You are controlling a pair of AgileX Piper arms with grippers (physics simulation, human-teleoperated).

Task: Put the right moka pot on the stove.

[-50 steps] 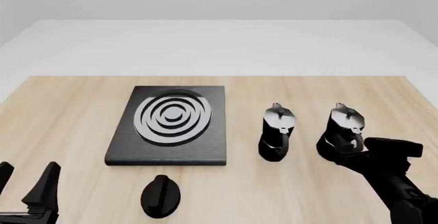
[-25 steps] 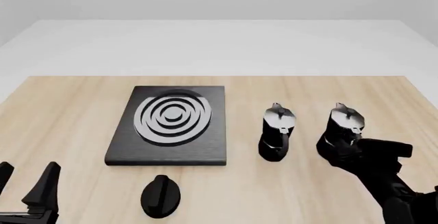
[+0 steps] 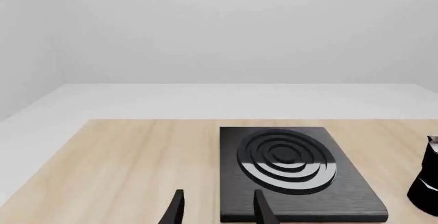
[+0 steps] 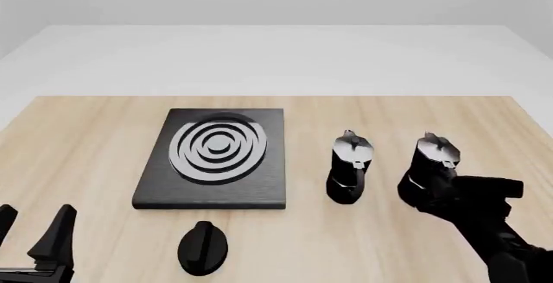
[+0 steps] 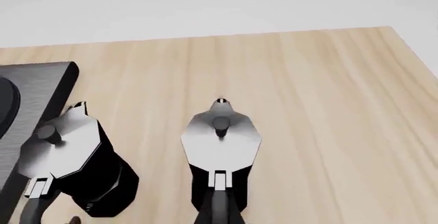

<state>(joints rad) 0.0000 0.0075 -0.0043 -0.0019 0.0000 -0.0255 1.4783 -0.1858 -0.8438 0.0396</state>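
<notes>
The right moka pot (image 4: 436, 157), black with a silvery lid, stands upright on the table at the right; it also shows in the right wrist view (image 5: 220, 137). Its twin (image 4: 350, 166) stands to its left, also in the right wrist view (image 5: 68, 152). The stove (image 4: 216, 160) lies flat left of both pots. My right gripper (image 4: 425, 192) is low against the right pot's near side at its handle; its fingers blend with the black pot. My left gripper (image 4: 33, 231) is open and empty at the near left, also in the left wrist view (image 3: 219, 208).
A black round knob (image 4: 202, 247) lies on the table in front of the stove. The stove also shows in the left wrist view (image 3: 294, 167), with the twin pot (image 3: 427, 183) at that picture's edge. The table's right edge is near the right pot.
My right arm has moved a little left and forward, closer against the right pot. The pot stays on the table. The left arm has not moved.
</notes>
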